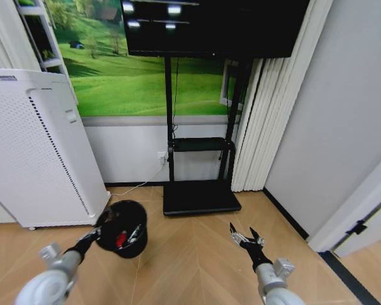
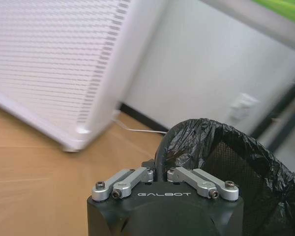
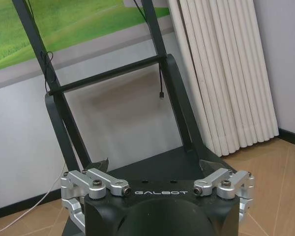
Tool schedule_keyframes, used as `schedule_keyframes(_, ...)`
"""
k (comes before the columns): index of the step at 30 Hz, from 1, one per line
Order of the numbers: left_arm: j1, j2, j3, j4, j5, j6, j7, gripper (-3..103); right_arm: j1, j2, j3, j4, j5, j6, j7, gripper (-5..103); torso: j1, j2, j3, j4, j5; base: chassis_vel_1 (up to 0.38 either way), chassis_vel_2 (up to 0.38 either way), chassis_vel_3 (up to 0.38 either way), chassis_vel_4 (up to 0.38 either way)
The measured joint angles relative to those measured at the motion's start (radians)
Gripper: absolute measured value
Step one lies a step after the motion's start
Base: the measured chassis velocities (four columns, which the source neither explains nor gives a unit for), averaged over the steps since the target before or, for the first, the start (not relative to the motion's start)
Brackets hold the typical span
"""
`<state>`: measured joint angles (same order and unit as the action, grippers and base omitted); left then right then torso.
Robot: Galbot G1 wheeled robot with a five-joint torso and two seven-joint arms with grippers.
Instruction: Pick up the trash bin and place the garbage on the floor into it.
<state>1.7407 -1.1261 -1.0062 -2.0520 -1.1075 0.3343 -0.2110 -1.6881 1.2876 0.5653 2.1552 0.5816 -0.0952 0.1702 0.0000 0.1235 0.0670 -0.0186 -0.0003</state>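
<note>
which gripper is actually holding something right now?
The left gripper: it is shut on the rim of the trash bin, which it holds above the floor. The right gripper hangs open, with nothing between its fingers.

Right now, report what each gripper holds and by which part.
The left gripper holds the trash bin by its near rim, pinching the black liner. The right gripper is open, holding nothing.
</note>
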Motion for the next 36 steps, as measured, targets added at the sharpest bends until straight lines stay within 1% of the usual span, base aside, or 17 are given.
schedule_keyframes(2,0.067,-0.042,-0.096,0.008,0.025,-0.030,0.008,7,0.006,0.008,0.008,0.008,-0.010,0.000,0.001,100,0.000,0.000,0.000,-0.0003,0.0000,0.000,0.000,0.000,0.000)
schedule_keyframes(4,0.087,-0.052,-0.118,0.008,0.022,-0.034,0.011,7,0.010,0.010,0.009,0.011,-0.011,-0.001,0.001,100,0.000,0.000,0.000,-0.0005,0.0004,0.000,0.000,0.000,0.000)
schedule_keyframes(5,0.152,-0.084,-0.178,0.007,0.005,-0.048,0.037,7,0.024,0.015,0.009,0.023,-0.011,-0.005,0.004,100,0.000,0.000,0.000,0.0006,0.0001,0.000,0.000,0.000,0.000)
schedule_keyframes(6,0.152,-0.084,-0.178,0.007,0.005,-0.048,0.037,7,0.024,0.015,0.009,0.023,-0.011,-0.005,0.004,100,0.000,0.000,0.000,0.0006,0.0001,0.000,0.000,0.000,0.000)
schedule_keyframes(7,0.177,-0.095,-0.196,0.008,-0.003,-0.054,0.055,7,0.026,0.017,0.009,0.029,-0.011,-0.005,0.005,100,0.000,0.000,0.000,0.0004,0.0000,0.000,0.000,0.000,0.000)
schedule_keyframes(8,0.216,-0.116,-0.226,0.010,-0.015,-0.067,0.091,7,0.031,0.018,0.009,0.036,-0.010,-0.008,0.007,100,0.000,0.000,0.000,-0.0007,0.0003,0.000,0.000,0.000,0.000)
schedule_keyframes(9,0.216,-0.116,-0.226,0.010,-0.015,-0.067,0.091,7,0.031,0.018,0.009,0.036,-0.010,-0.008,0.007,100,0.000,0.000,0.000,-0.0007,0.0003,0.000,0.000,0.000,0.000)
schedule_keyframes(11,0.273,-0.142,-0.266,0.031,-0.037,-0.085,0.150,7,0.039,0.017,0.008,0.046,-0.008,-0.011,0.011,100,0.000,0.000,0.000,-0.0003,0.0001,0.000,0.000,0.000,0.000)
schedule_keyframes(13,0.293,-0.150,-0.281,0.054,-0.041,-0.098,0.167,7,0.041,0.017,0.007,0.048,-0.008,-0.011,0.013,100,0.000,0.000,0.000,0.0001,0.0005,0.023,0.015,-0.029,-0.022)
schedule_keyframes(16,0.298,-0.151,-0.287,0.070,-0.042,-0.104,0.173,7,0.041,0.019,0.006,0.048,-0.008,-0.011,0.013,100,0.000,0.000,0.000,0.0001,0.0006,0.073,0.036,-0.058,-0.055)
schedule_keyframes(18,0.291,-0.151,-0.293,0.120,-0.040,-0.108,0.184,7,0.043,0.023,0.003,0.050,-0.008,-0.011,0.013,100,0.000,0.000,0.000,0.0000,0.0000,0.105,0.108,-0.103,-0.089)
schedule_keyframes(21,0.276,-0.147,-0.294,0.146,-0.036,-0.107,0.192,7,0.049,0.029,0.001,0.051,-0.009,-0.011,0.013,100,0.000,0.000,0.000,-0.0003,0.0003,0.148,0.131,-0.151,-0.143)
schedule_keyframes(28,0.249,-0.149,-0.277,0.177,-0.013,-0.093,0.198,7,0.053,0.035,0.001,0.049,-0.009,-0.006,0.024,100,0.000,0.000,0.000,-0.0003,-0.0002,0.203,0.216,-0.207,-0.223)
schedule_keyframes(29,0.242,-0.149,-0.272,0.190,-0.005,-0.091,0.197,7,0.056,0.034,0.001,0.046,-0.009,-0.004,0.025,100,0.000,0.000,0.000,-0.0002,0.0007,0.254,0.255,-0.239,-0.239)
schedule_keyframes(31,0.235,-0.149,-0.268,0.205,0.004,-0.091,0.194,7,0.058,0.034,0.000,0.044,-0.008,-0.001,0.026,100,0.000,0.000,0.000,-0.0003,0.0008,0.254,0.254,-0.250,-0.239)
schedule_keyframes(34,0.226,-0.147,-0.252,0.237,0.016,-0.088,0.188,7,0.066,0.032,-0.006,0.041,-0.005,0.009,0.031,100,0.000,0.000,0.000,0.0000,-0.0008,0.251,0.249,-0.239,-0.235)
schedule_keyframes(36,0.224,-0.148,-0.241,0.252,0.027,-0.088,0.187,7,0.068,0.031,-0.009,0.039,-0.004,0.013,0.033,100,0.000,0.000,0.000,-0.0005,0.0005,0.160,0.162,-0.168,-0.145)
